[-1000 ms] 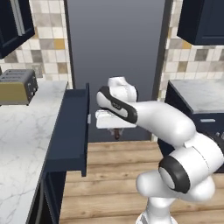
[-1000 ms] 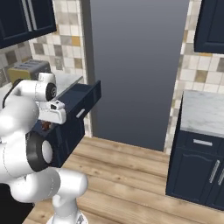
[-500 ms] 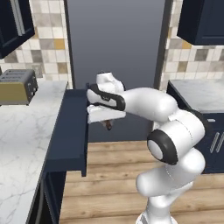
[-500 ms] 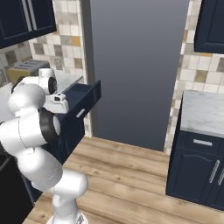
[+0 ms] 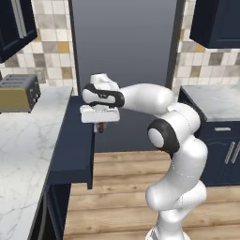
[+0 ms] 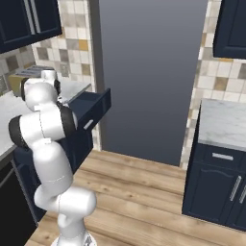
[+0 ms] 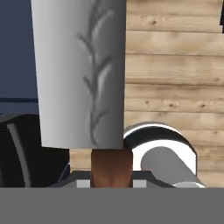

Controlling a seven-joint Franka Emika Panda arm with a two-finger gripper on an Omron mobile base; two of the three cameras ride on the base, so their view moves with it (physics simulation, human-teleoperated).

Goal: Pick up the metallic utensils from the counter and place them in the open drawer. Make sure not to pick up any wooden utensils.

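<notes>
One utensil held: a metallic utensil (image 5: 100, 126), brown handle hanging below the gripper (image 5: 99, 123).
Left base view: gripper beside the front panel of the open drawer (image 5: 75, 145), which juts from the marble counter (image 5: 23, 145); toaster (image 5: 18, 92) stands at the back.
Right base view: arm (image 6: 43, 129) rises in front of the open drawer (image 6: 91, 108); gripper hidden behind it.
Hand view: fingers clamped on the brown handle (image 7: 111, 168); broad grey metal blade (image 7: 78, 74) extends away, over wooden floor (image 7: 175, 65) and navy drawer (image 7: 17, 52).
</notes>
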